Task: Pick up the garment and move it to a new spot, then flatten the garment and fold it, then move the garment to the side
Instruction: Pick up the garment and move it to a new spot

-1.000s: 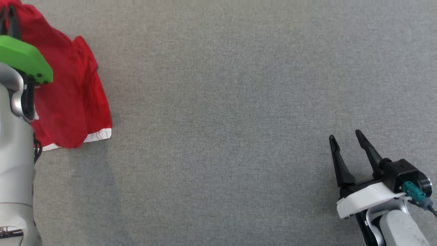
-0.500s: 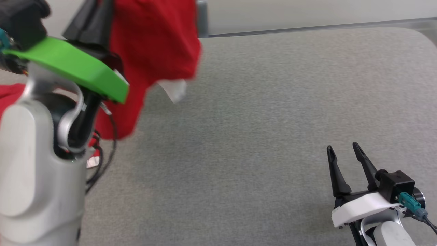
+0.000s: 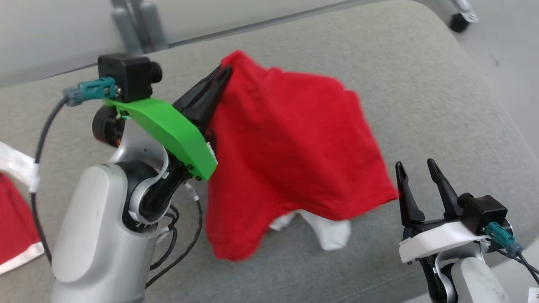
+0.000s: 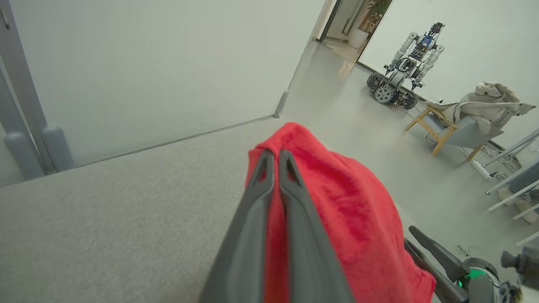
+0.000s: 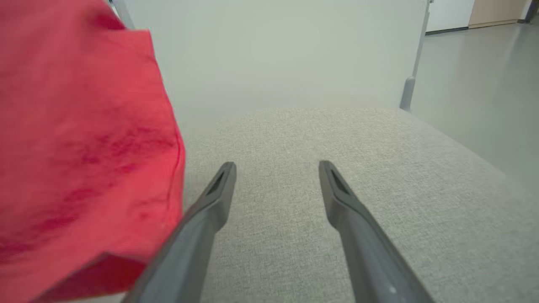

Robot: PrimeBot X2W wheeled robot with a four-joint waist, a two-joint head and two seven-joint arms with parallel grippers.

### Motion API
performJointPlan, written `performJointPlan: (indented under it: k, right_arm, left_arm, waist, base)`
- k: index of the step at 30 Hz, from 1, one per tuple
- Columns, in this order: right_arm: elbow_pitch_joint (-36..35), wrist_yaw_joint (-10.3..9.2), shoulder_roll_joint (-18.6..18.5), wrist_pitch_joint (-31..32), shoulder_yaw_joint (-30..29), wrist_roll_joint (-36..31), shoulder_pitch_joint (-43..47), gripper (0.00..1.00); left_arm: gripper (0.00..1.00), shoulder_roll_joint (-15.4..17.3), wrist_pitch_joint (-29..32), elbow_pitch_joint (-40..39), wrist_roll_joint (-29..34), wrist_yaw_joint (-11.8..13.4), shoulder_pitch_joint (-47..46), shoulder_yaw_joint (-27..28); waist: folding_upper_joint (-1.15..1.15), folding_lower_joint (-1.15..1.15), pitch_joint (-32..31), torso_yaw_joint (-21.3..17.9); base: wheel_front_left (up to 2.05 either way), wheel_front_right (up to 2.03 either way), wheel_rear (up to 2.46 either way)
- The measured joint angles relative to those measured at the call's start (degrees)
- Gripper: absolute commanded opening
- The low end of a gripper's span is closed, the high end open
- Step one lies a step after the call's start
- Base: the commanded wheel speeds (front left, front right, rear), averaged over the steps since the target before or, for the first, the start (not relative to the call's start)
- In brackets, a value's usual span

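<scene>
While the left claw [image 3: 226,70] was pinched tight on a top fold of the red garment [image 3: 290,147], the cloth hung from its tips at the centre of the head view. From there it draped down and to the right above the grey surface [image 3: 442,97]. A white part [image 3: 334,233] showed under the garment's lower edge, close to the surface; whether it touched could not be told.

At the lower right of the frame the right claw [image 3: 414,165] stood wide and held nothing. The garment's lower right corner was just beside its nearer finger. In the right wrist view the red cloth hung at the left of the frame, in front of the left-hand finger.

A second red cloth [image 3: 14,223] with a white hem lay at the lower left edge. Grey posts [image 3: 134,21] rose beyond the surface at the upper left, and a caster [image 3: 460,20] sat in the upper right corner. At the upper right of the left wrist view, a wheeled robot [image 4: 404,63] and a chair [image 4: 446,126] heaped with pale cloth stood well apart from the surface.
</scene>
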Motion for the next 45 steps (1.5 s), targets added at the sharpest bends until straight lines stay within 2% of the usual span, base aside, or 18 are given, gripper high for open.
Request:
performJointPlan:
  k: [3, 7, 9, 10, 14, 17, 20, 22, 24, 34, 40, 45]
  right_arm:
    - [0.24, 0.0, 0.34, 0.0, 0.05, 0.19, -0.09, 1.0]
    - [0.37, 0.0, 0.7, 0.0, 0.45, 0.43, -0.7, 1.0]
    - [0.26, 0.0, 0.78, 0.0, 0.35, 0.51, -1.01, 1.0]
    - [0.22, 0.0, 0.83, 0.0, 0.13, 0.51, -0.99, 1.0]
    - [0.02, 0.0, 0.9, 0.0, -0.96, -0.04, -0.86, 1.0]
    - [-0.67, 0.0, 0.63, 0.0, -1.85, -0.94, -0.45, 1.0]
    - [-1.57, 0.0, -0.51, 0.0, -2.92, -2.04, 0.69, 1.0]
    - [-2.32, 0.0, -1.13, 0.0, -3.31, -2.74, 1.8, 1.0]
    - [-3.46, 0.0, -1.71, 0.0, -4.14, -3.45, 2.89, 1.0]
    - [-8.6, 0.0, -4.09, 0.0, -6.89, -6.71, 8.82, 1.0]
    - [-9.49, 0.0, -4.15, 0.0, -9.05, -7.72, 11.96, 1.0]
    - [-8.98, 0.0, -4.0, 0.0, -9.38, -8.99, 13.13, 1.0]
  left_arm:
    - [0.0, 0.22, -3.04, 10.31, 1.03, 0.74, 0.21, 1.27]
    - [0.01, 2.02, -11.89, 24.27, 4.49, 0.13, -1.41, 2.72]
    - [0.71, 2.66, -18.46, 29.26, 7.5, -0.29, -2.72, 2.45]
    - [1.0, 2.74, -21.51, 31.82, 8.7, -0.41, -3.22, 1.99]
    - [1.0, 1.98, -32.75, 39.5, 13.1, -0.6, -3.37, -0.1]
    - [1.0, 1.14, -40.32, 42.56, 15.1, 0.58, -3.1, -0.57]
    - [1.0, -0.43, -43.45, 42.45, 15.89, 1.37, -0.99, -0.11]
    - [1.0, -1.25, -43.75, 39.9, 16.61, 1.9, 1.49, 0.67]
    - [1.0, -1.74, -44.0, 33.68, 18.14, 3.1, 4.69, 3.07]
    - [1.0, -4.42, -44.1, 13.24, 26.1, 4.08, 29.38, 7.27]
    - [1.0, -4.76, -44.09, 9.47, 29.43, 4.21, 37.86, 7.77]
    - [1.0, -4.86, -44.09, 9.12, 30.51, 3.81, 40.69, 9.22]
  waist:
    - [0.0, 0.0, 1.06, -2.92]
    - [0.0, 0.0, 2.83, -6.19]
    - [0.0, 0.0, 3.78, -7.31]
    - [0.0, 0.0, 4.31, -7.78]
    - [0.0, 0.0, 5.72, -8.33]
    - [0.0, 0.0, 5.71, -7.68]
    - [0.0, 0.0, 5.12, -6.75]
    - [0.0, 0.0, 4.37, -6.04]
    - [0.0, 0.0, 3.51, -4.88]
    - [0.0, 0.0, -4.6, 1.22]
    - [0.0, 0.0, -8.03, 6.12]
    - [0.0, 0.0, -10.24, 9.36]
  base:
    - [0.0, 0.0, 0.0]
    - [0.0, 0.0, 0.0]
    - [0.0, 0.0, 0.0]
    - [0.0, 0.0, 0.0]
    - [0.0, 0.0, 0.0]
    - [0.0, 0.0, 0.0]
    - [0.0, 0.0, 0.0]
    - [0.0, 0.0, 0.0]
    - [0.0, 0.0, 0.0]
    - [0.0, 0.0, 0.0]
    - [0.0, 0.0, 0.0]
    - [0.0, 0.0, 0.0]
